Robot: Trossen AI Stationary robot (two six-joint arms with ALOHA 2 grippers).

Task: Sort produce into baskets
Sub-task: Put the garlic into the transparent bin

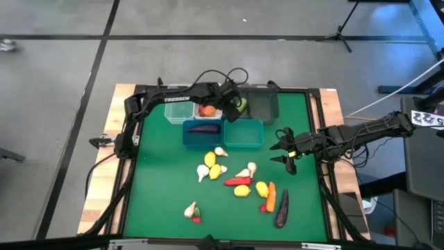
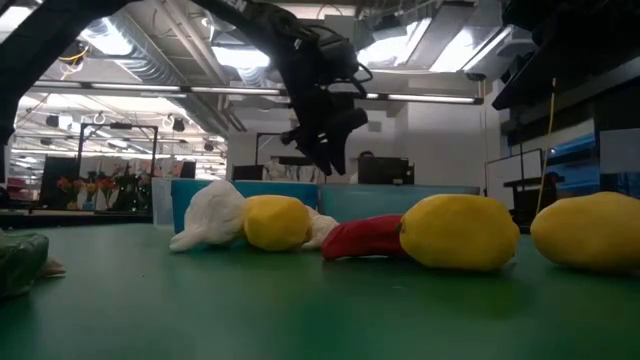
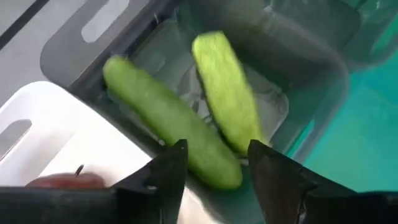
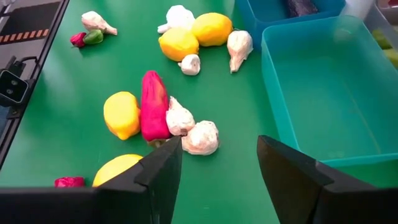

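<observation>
Left gripper (image 1: 234, 105) is over the back row of bins, above a dark grey bin (image 3: 311, 68), fingers parted and gripping nothing. Two green cucumbers (image 3: 227, 90) lie in that bin just ahead of the fingers, one blurred. White bin (image 1: 208, 111) next to it holds a red peach (image 1: 206, 110); blue bin (image 1: 202, 133) holds a purple eggplant (image 1: 204, 128); teal bin (image 4: 323, 87) beside it looks bare inside. Right gripper (image 1: 286, 148) hovers right of the teal bin, jaws wide apart, empty. Rest of the produce sits loose on the green mat (image 1: 159, 187): lemons (image 4: 194, 36), garlic (image 4: 200, 138), red pepper (image 4: 153, 106), orange carrot (image 1: 270, 196), another eggplant (image 1: 282, 210)
</observation>
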